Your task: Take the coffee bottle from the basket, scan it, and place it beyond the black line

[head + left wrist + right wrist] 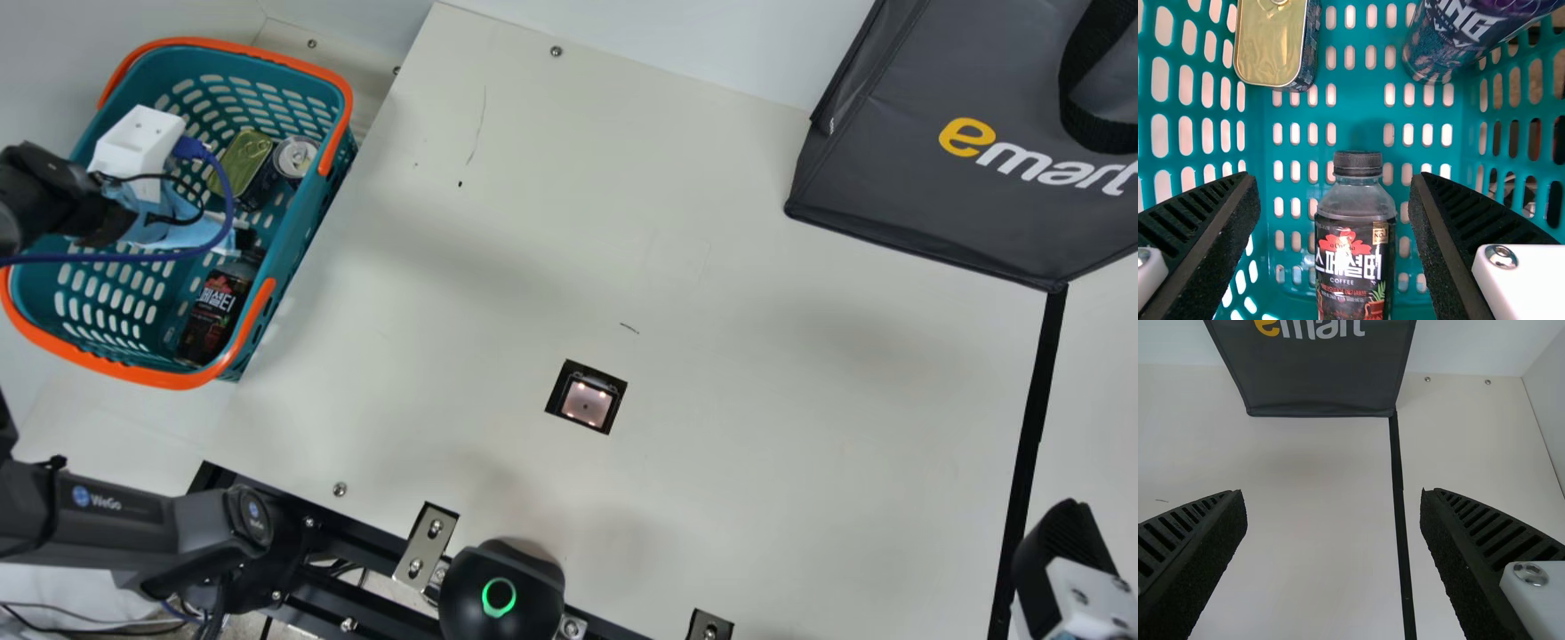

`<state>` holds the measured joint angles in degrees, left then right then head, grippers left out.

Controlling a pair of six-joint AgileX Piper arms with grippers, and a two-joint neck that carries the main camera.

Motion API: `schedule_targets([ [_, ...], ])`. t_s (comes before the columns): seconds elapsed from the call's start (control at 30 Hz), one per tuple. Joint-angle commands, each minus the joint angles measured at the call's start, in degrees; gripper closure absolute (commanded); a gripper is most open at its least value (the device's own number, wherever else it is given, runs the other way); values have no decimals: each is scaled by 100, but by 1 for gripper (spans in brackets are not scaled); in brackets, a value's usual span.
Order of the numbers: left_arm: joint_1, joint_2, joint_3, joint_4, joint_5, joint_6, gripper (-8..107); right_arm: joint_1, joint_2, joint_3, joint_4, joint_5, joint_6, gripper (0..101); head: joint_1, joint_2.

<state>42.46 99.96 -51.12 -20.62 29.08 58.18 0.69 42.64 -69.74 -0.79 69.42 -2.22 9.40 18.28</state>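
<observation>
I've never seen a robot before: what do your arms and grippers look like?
My left arm is dark grey and black, with a round blue logo, white lettering and a blue cable. The left gripper and right gripper have black ribbed fingers and white parts with screws.

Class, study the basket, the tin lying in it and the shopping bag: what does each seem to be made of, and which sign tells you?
Basket: moulded plastic, probably; smooth teal walls pierced by rows of slots.

Tin: metal, gold-coloured and shiny, with a rolled rim.

Bag: seemingly coated fabric, dull dark grey, with bound edges and a woven-looking strap.
</observation>
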Motion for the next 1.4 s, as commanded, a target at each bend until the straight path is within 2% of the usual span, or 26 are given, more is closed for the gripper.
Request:
schedule_targets([
  [0.0,-11,36,41,-20,-69,60,9,0,0,0,0,0,0,10,-148,14],
  [0.33,-142,292,232,-110,-478,146,9,0,0,0,0,0,0,10,-148,14],
  [0.93,-262,933,287,-235,-1199,81,9,0,0,0,0,0,0,10,-148,14],
  [1.37,-428,1365,354,-813,-1650,343,9,0,0,0,0,9,0,10,-148,14],
])
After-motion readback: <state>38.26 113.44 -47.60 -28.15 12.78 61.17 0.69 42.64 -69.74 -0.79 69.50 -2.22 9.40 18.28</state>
